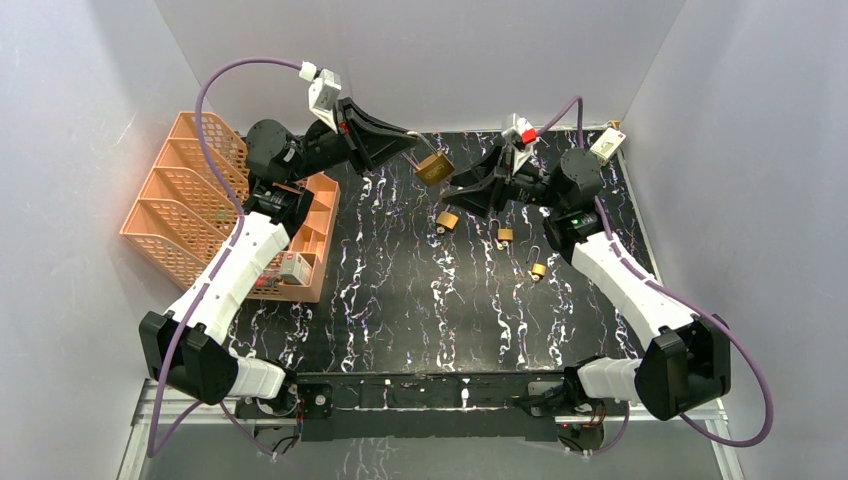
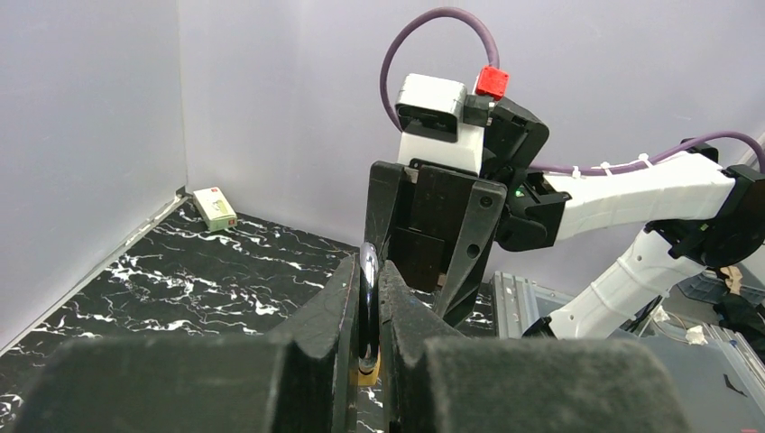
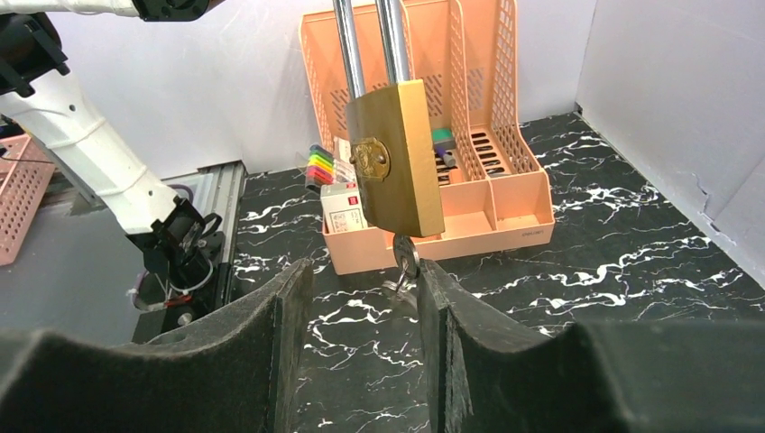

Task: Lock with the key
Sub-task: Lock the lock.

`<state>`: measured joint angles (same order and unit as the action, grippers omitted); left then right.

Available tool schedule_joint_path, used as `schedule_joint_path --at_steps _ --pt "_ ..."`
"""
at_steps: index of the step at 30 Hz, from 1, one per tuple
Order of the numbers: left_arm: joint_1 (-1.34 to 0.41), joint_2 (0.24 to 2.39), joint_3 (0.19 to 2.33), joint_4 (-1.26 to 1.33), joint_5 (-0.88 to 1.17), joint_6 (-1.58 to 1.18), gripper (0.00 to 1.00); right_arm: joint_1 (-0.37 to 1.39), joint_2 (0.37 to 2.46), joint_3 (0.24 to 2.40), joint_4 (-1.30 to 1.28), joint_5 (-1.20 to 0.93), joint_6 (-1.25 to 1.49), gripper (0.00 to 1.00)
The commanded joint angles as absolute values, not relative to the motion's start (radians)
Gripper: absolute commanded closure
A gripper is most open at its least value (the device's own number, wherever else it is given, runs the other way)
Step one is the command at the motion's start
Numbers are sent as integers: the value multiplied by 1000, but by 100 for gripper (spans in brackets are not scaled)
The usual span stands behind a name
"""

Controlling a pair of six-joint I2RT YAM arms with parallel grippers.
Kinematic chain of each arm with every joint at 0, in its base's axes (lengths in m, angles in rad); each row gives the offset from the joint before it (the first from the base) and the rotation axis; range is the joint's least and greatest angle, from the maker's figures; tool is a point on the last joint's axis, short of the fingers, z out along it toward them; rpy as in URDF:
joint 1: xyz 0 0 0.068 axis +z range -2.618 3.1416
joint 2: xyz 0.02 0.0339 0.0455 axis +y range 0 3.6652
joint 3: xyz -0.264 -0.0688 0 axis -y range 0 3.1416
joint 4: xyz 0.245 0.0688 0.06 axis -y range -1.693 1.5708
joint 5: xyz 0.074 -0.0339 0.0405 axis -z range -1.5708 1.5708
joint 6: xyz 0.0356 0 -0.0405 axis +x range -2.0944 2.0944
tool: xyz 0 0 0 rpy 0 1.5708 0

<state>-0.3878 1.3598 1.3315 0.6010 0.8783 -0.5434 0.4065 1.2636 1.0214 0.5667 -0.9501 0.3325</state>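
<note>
Left end effector (image 2: pixel 367 280) grips the padlock (image 3: pixel 397 158); right end effector (image 3: pixel 365 280) gapes around its key (image 3: pixel 406 255); orange organizer (image 3: pixel 519 212) holds markers (image 3: pixel 320 167).

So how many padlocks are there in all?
4. The large padlock hangs in the left jaws. On the table lie the left small padlock, the middle small padlock and the right small padlock. The arms may hide others.

Top view looks down on the padlock (image 1: pixel 434 167) from high on its near side; left wrist view faces it close from its left, right wrist view from its right; all share it.
</note>
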Motion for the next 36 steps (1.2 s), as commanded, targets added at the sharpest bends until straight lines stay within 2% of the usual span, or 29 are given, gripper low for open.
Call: schedule_joint_path --at_steps 1,7,11,13,15,26,36 --pt "-381 1311 1358 723 845 -557 100 413 1268 1081 578 -973 318 47" --pt "-381 1313 1355 739 849 -572 100 417 1280 1084 609 -987 336 55" --pt "-380 1319 1342 766 849 -595 100 417 1295 1092 619 -993 348 69" --pt "-380 1322 1340 775 849 -600 100 419 1300 1096 621 -994 350 78" --pt "-379 1324 1343 776 850 -601 100 419 1301 1100 615 -980 351 100" --pt "-292 1320 1413 790 860 -620 100 414 1127 915 390 -876 170 100" --pt "-268 1303 1448 886 840 -706 100 413 1105 808 345 -858 130 100"
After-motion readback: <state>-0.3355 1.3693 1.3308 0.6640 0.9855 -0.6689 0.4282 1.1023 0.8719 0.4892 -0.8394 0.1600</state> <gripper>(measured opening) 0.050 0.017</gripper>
